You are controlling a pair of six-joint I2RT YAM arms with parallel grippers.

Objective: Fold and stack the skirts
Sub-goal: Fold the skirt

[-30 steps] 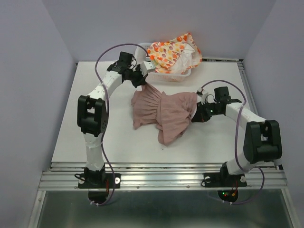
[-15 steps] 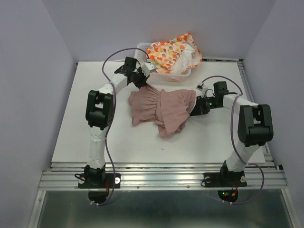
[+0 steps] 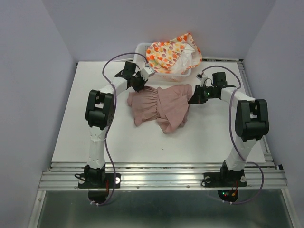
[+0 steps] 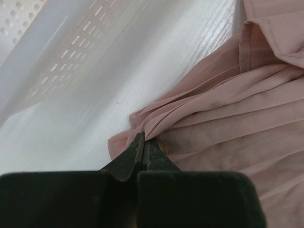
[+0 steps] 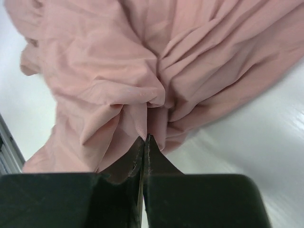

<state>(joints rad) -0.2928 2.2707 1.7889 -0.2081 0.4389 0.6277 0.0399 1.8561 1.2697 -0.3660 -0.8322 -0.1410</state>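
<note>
pink skirt (image 3: pixel 159 105) is laid long-axis left-right, upper centre of desk (image 3: pixel 95 126) | ends are pinched tight by left hand (image 3: pixel 138 84) and right hand (image 3: pixel 192 99) | printed skirt (image 3: pixel 172 52) is heaped in basket (image 3: pixel 167 76) just above | open desk is seen below

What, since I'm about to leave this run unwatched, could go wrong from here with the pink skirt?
1. The left gripper and the right gripper each pinch only a thin bit of the pink skirt at the fingertips; a pull might slip it free.
2. The left gripper sits close to the white basket, so a lift could knock it.
3. The skirt lies bunched and overlapped in the middle; a fold made now would likely come out uneven.
</note>
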